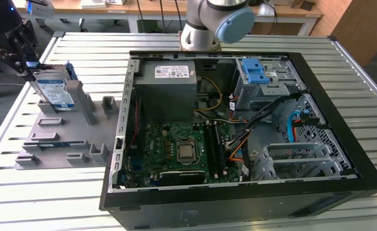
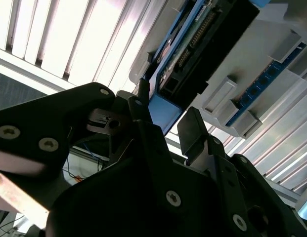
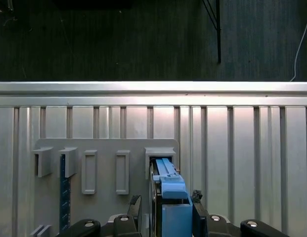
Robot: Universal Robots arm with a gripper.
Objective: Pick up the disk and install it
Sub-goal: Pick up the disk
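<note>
Disk [image 1: 55,91] stands on edge in grey holder [image 1: 67,139] near the counter's [image 1: 47,192] edge at the exterior view's left, claw [image 3: 165,196] spread open astride its blue-framed end, gripping nothing.

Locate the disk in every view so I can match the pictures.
Exterior view: the disk stands on edge in the grey fixture, at the exterior view's left.
First wrist view: the disk is edge-on in the grey fixture, between the open jaws.
Second wrist view: the disk shows its connector end, by the jaws.
Shared landmark: the grey fixture.
</note>
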